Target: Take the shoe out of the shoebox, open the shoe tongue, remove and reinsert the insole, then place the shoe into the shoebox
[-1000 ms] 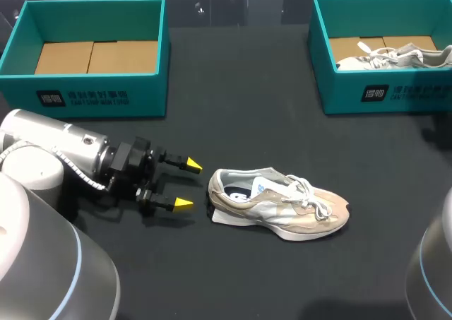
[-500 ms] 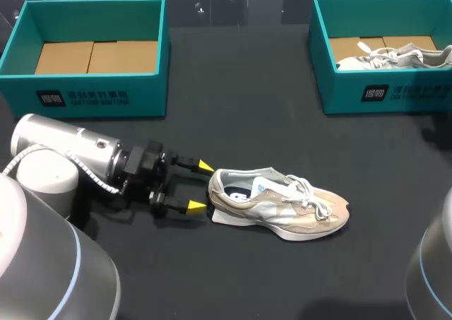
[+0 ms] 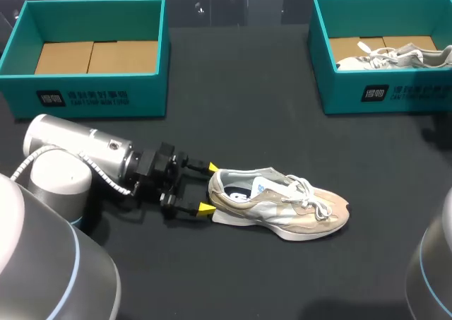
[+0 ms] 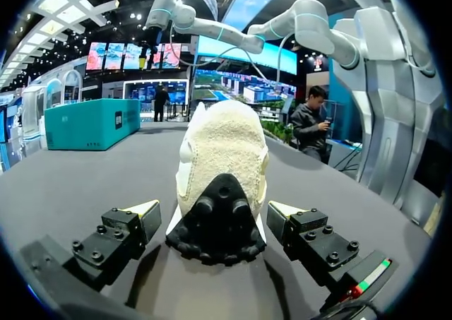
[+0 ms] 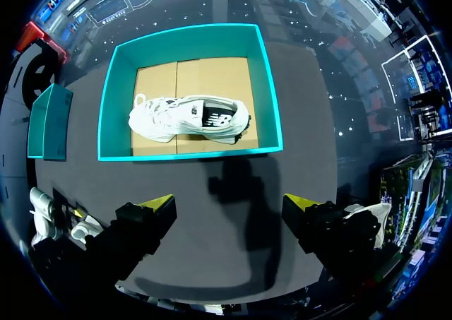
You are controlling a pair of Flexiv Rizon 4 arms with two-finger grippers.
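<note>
A beige and grey shoe [image 3: 282, 203] lies on its sole on the black table, toe pointing right, with a white sole edge showing under its heel. My left gripper [image 3: 210, 187] is at the heel, open, one yellow tip on either side of it. In the left wrist view the shoe's heel [image 4: 222, 164] stands between the fingers of the left gripper [image 4: 213, 209], with a small gap on each side. My right gripper [image 5: 227, 203] hangs open and empty above the table, near the right shoebox [image 5: 189, 150].
The right teal shoebox [image 3: 381, 94] at the back right holds a second white shoe [image 3: 395, 55]. A left teal shoebox [image 3: 92, 94] at the back left shows only its cardboard bottom. My left arm [image 3: 78, 157] lies low over the table's left side.
My left gripper has slid to the right along the table, from a little short of the shoe until its open tips flank the heel. The shoe has not moved.
</note>
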